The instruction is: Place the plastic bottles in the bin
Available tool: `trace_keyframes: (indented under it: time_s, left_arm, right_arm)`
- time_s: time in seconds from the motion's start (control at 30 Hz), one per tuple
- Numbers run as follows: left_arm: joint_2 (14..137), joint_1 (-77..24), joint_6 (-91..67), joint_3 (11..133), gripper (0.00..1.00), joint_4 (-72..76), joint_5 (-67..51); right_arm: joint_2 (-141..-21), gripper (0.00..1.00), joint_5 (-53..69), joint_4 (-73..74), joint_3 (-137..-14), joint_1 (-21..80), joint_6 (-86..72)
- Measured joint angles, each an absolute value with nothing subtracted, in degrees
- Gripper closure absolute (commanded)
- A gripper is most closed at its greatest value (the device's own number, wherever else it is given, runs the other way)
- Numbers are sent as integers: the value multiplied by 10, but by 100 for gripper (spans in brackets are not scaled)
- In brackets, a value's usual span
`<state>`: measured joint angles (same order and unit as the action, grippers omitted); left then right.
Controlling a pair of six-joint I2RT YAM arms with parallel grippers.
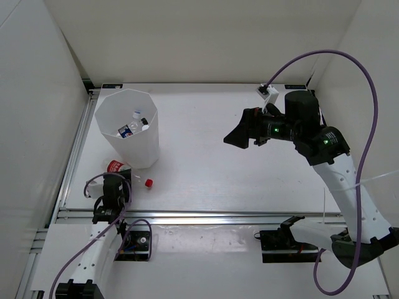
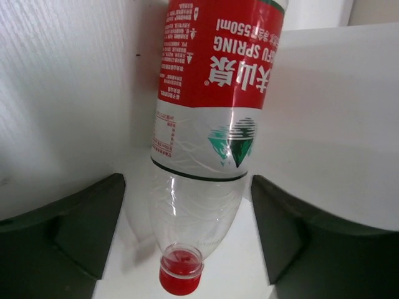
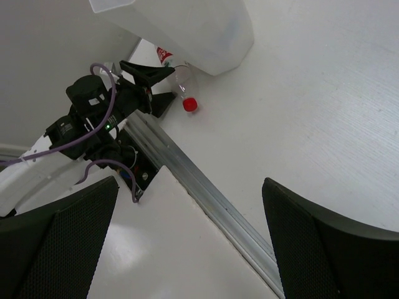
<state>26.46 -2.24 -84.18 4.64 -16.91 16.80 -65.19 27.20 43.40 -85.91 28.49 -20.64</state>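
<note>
The tall white faceted bin [image 1: 128, 149] stands at the back left and holds bottles [image 1: 129, 129], one with a blue label. A clear bottle with a red label and red cap [image 1: 123, 169] lies on the table against the bin's near side. My left gripper [image 1: 118, 179] is open and low at this bottle. In the left wrist view the bottle [image 2: 209, 124] lies between the spread fingers [image 2: 68, 230], cap toward the camera, with gaps on both sides. My right gripper [image 1: 240, 134] is open and empty, held high over the table's middle right. Its view shows the bin [image 3: 187, 25] and bottle [image 3: 182, 84].
A metal rail [image 1: 206, 218] runs along the table's near edge, and another along the left side [image 1: 75, 146]. White walls close in the back and both sides. A purple cable [image 1: 368, 93] loops above the right arm.
</note>
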Motion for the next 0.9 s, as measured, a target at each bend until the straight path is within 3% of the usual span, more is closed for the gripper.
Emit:
trace_keyframes:
  time_s: [0.03, 0.17, 0.33, 0.47, 0.67, 0.9]
  left_arm:
    - [269, -16, -839, 45, 26, -163, 161]
    - [283, 7, -818, 43, 48, -138, 129]
    - [271, 36, -780, 43, 49, -143, 83]
    - [248, 43, -768, 85, 54, -246, 65]
    - [214, 43, -762, 324, 55, -496, 70]
    - [254, 43, -650, 598, 56, -551, 84]
  right_arm:
    - [-648, 0, 272, 435, -854, 285, -208]
    - [-647, 0, 272, 440, -852, 285, -210]
    - [-646, 0, 272, 441, -852, 285, -211]
    - [-641, 0, 272, 440, -848, 285, -213]
    - [-616, 0, 268, 430, -805, 285, -223]
    - [-610, 0, 267, 421, -774, 285, -226]
